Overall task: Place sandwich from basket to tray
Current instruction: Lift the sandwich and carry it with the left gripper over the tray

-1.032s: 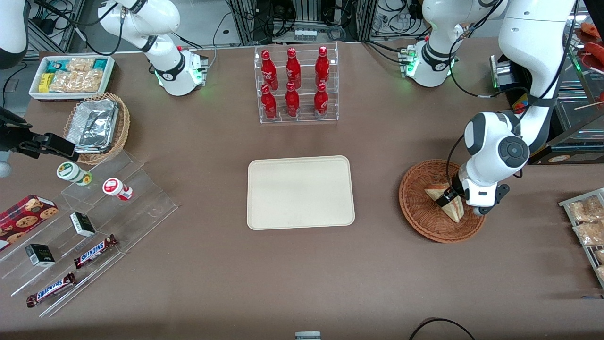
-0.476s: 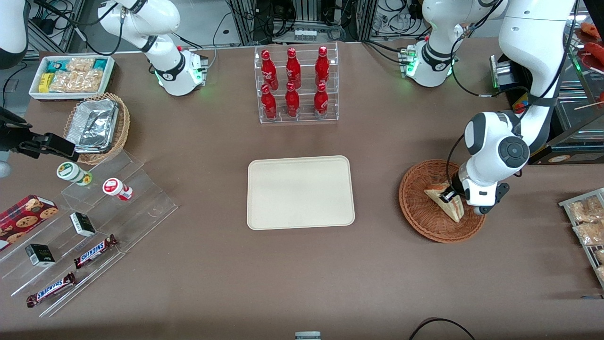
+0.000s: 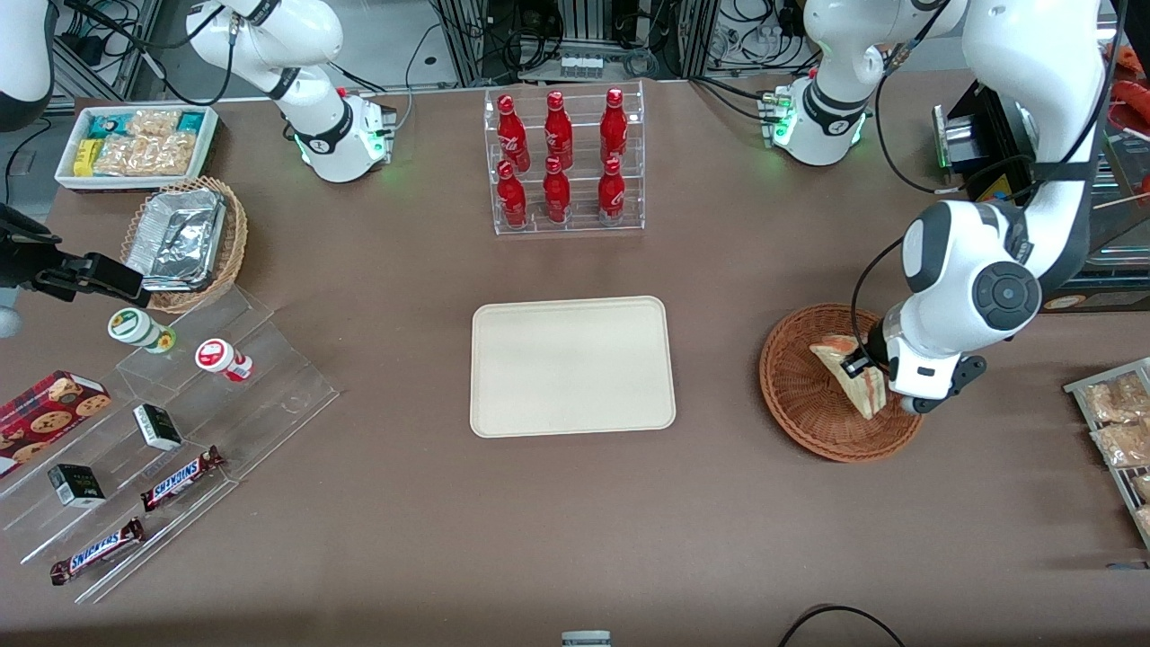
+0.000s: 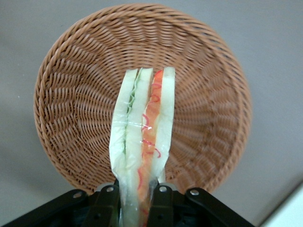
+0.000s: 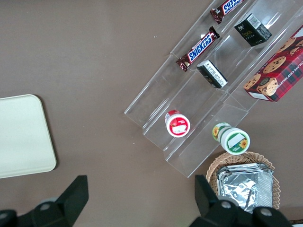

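Observation:
The sandwich point(image 3: 849, 373) point(image 4: 142, 142), a wrapped wedge of pale bread with red-orange and green filling, hangs above the reddish-brown wicker basket point(image 3: 800, 395) point(image 4: 71, 94). My gripper point(image 3: 864, 370) point(image 4: 135, 205) is shut on the sandwich's near end, one black finger pressed against each bread face. The sandwich points out over the basket's middle, lifted off the weave. The cream tray point(image 3: 572, 366) lies flat at the table's middle, beside the basket toward the parked arm's end, with nothing on it.
A clear rack of red bottles point(image 3: 564, 162) stands farther from the camera than the tray. A metal rack of snack bags point(image 3: 1114, 422) sits beside the basket at the working arm's end. A clear stepped stand with snacks point(image 3: 162, 422) lies toward the parked arm's end.
My gripper has risen with the sandwich in it, and the sandwich has lifted off the basket floor. The arm's wrist has shifted slightly toward the working arm's end.

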### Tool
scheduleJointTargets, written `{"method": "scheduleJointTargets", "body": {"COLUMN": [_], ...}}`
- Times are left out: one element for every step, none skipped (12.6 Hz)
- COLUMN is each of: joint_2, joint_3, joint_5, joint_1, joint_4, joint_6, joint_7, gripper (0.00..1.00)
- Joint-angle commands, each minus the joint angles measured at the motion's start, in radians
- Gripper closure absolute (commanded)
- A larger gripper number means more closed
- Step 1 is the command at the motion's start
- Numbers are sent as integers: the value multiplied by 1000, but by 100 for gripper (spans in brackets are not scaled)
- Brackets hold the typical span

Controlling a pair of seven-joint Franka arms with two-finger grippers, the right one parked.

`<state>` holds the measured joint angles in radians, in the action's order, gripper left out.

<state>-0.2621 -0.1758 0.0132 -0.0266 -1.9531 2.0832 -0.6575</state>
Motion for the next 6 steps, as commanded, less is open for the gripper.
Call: {"method": "scheduleJointTargets", "body": {"joint_2": [-6,-11,-19,-35,-52,-77], "joint_3": [-48,-80,-106,-117,-119,-117], "joint_5": [8,8,8,8,8,8], "joint_1": [5,7,19,51,95,146], "joint_4": [31,31,33,40,61,89], "joint_6": [-40,-40,-40,-40,-40,-40], "joint_7": [99,111,119,124,128,122], "gripper": [100,100,100,100,100,100]}}
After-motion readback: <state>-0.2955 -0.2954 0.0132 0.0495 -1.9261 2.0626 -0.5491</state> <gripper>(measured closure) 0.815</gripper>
